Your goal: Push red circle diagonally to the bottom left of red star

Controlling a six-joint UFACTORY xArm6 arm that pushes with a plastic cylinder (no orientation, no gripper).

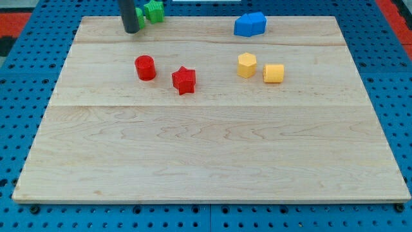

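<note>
The red circle [145, 67] sits on the wooden board [212, 161] in the upper left part. The red star [184, 80] lies just to its right and slightly lower, a small gap between them. My tip [131, 29] is near the view's top left, above the red circle and apart from it, right beside a green block [153, 11] at the board's top edge.
A blue block [250, 24] lies at the top right of centre. A yellow hexagon-like block [246, 65] and a yellow cylinder [273, 73] sit close together to the right of the red star. A blue pegboard surrounds the board.
</note>
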